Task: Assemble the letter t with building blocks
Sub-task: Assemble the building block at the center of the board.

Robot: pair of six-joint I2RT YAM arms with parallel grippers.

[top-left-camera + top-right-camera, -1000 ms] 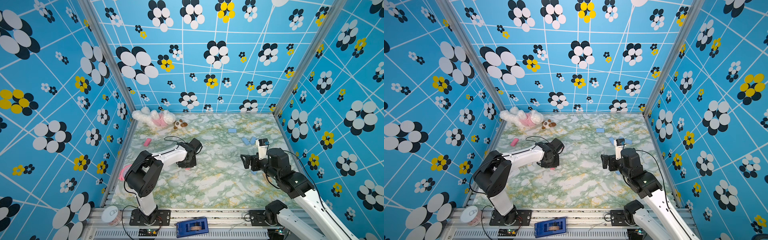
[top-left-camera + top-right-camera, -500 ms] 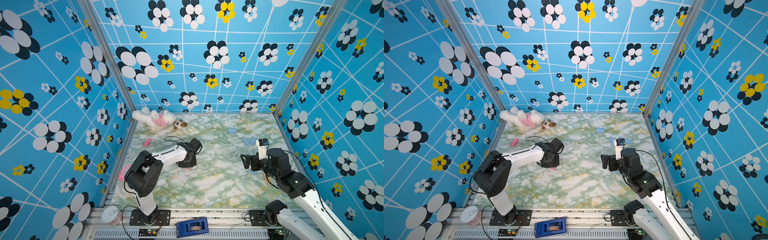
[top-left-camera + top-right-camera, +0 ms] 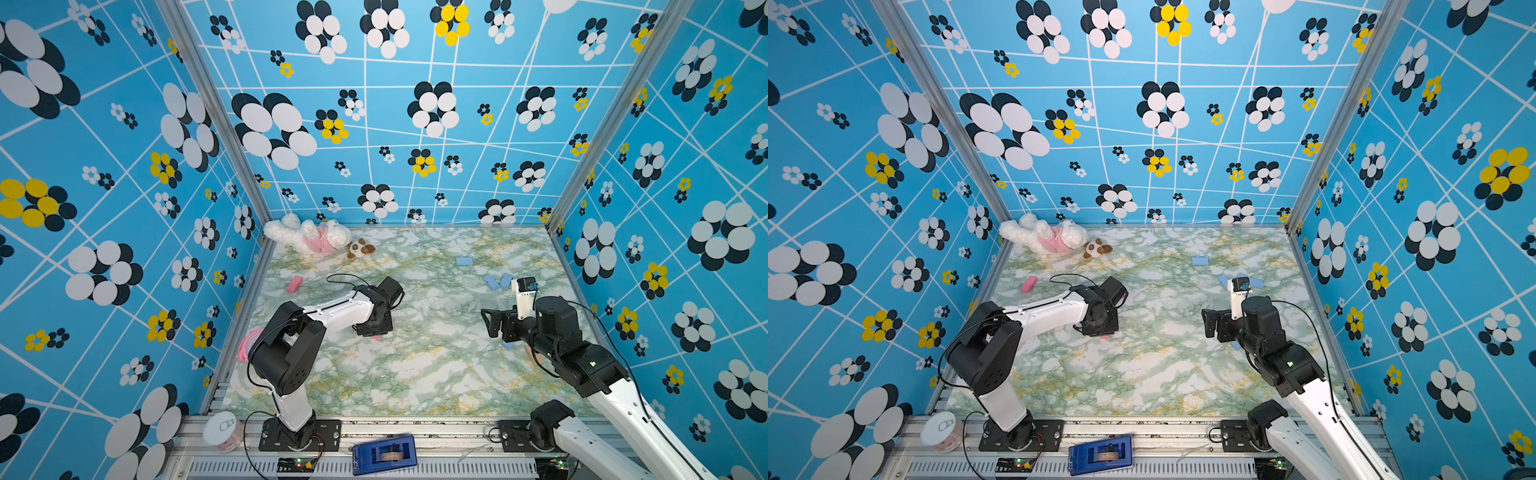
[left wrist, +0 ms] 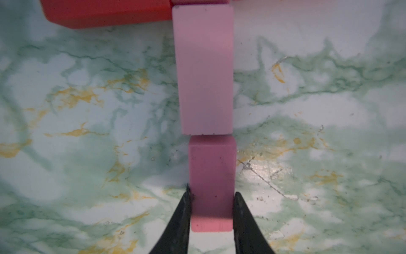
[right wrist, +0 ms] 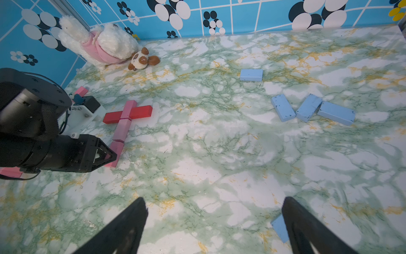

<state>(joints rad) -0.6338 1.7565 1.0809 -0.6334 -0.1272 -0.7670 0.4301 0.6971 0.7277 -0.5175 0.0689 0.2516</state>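
Observation:
In the left wrist view my left gripper [image 4: 212,198] is shut on a pink block [image 4: 212,176] lying flat on the marble table. This block butts end to end against a second pink block [image 4: 204,70], which meets a red block [image 4: 105,13] lying crosswise. The right wrist view shows the whole cross: a pink stem [image 5: 120,130] with red arms [image 5: 140,111], and the left gripper [image 5: 105,157] at its lower end. My right gripper [image 5: 214,199] stands open above bare table. In both top views the left gripper [image 3: 374,332] hides the cross.
Several light blue blocks [image 5: 282,107] lie at the right, one [image 5: 279,227] beside my right finger. A loose pink block [image 3: 295,284] lies near the left wall. A plush toy [image 3: 307,237] fills the far left corner, and a pink clock [image 3: 247,347] sits behind the left arm.

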